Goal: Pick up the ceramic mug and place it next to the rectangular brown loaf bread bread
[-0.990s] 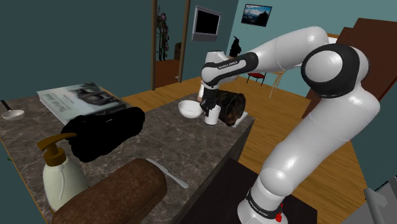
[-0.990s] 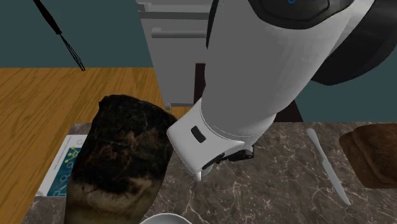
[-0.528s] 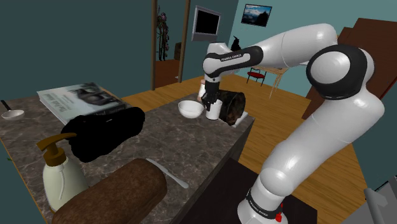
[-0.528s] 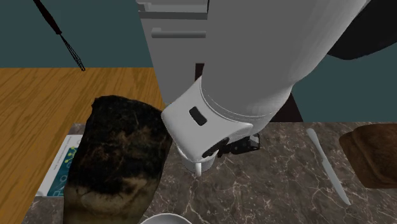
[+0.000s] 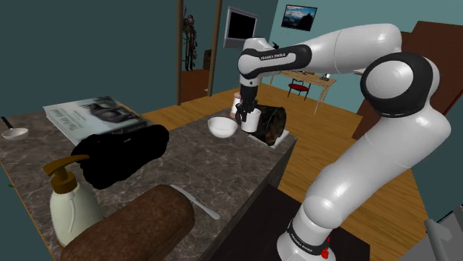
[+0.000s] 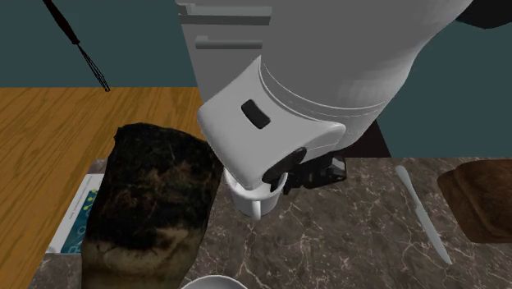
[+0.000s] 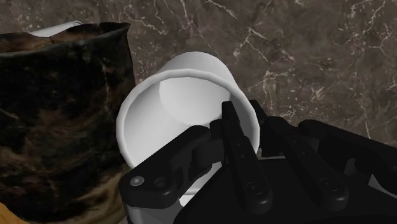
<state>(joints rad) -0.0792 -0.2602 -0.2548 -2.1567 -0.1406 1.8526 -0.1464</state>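
Observation:
My gripper is shut on a white mug and holds it a little above the marble counter, between a white bowl and a dark mottled block. In the wrist view one finger sits inside the mug and the other outside, so the gripper clasps its wall. The second exterior view shows the mug hanging under the hand. The brown loaf lies at the counter's near end, at the shoulder view's lower left, and at the second exterior view's right edge is the loaf.
A knife lies beside the loaf. A soap dispenser, a black bulky object, a book and a small spoon stand along the counter's left part. The dark block rests on a patterned mat.
The arm has risen and carried the mug up off the counter, shifting slightly toward the dark block. The fingers have stayed shut on it.

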